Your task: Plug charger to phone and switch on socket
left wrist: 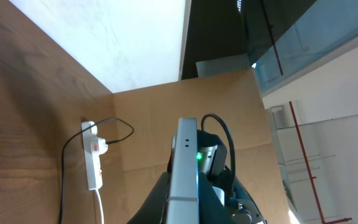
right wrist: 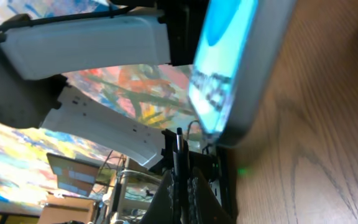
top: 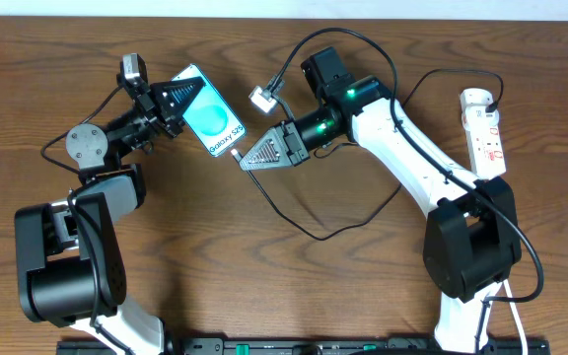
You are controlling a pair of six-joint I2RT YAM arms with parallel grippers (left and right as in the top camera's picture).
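Observation:
The phone (top: 210, 116) shows a turquoise screen and is tilted up off the table, with my left gripper (top: 180, 99) shut on its upper end. In the left wrist view the phone (left wrist: 184, 168) stands edge-on between the dark fingers of the left gripper (left wrist: 184, 202). My right gripper (top: 254, 153) is shut on the charger plug (right wrist: 179, 155), whose tip sits just short of the phone's lower edge (right wrist: 241, 62). The charger's black cable (top: 314, 232) loops across the table. The socket (top: 486, 133) lies at the far right, also seen as the white strip (left wrist: 92, 155).
A small white camera is mounted behind the right gripper. A black lead runs into the socket's far end (top: 499, 99). Both arm bases stand at the near edge, the left base (top: 67, 266) and the right base (top: 471, 247).

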